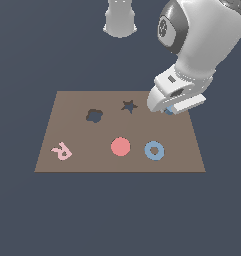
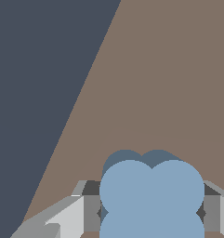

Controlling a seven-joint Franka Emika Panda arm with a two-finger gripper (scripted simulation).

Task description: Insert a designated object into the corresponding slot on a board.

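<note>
We see our gripper (image 2: pixel 152 214) with its fingers (image 2: pixel 91 213) closed against the light-blue lobed block (image 2: pixel 152 195), which sits between them on the brown board (image 2: pixel 169 83), well apart from the clover-shaped slot (image 1: pixel 94 116).

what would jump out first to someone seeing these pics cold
The white arm's gripper sits low at the brown board's far corner on the exterior view's right, a lobed light-blue block between its fingers. On the board, the dark flower slot and star cutout lie behind a red disc and blue ring.
</note>
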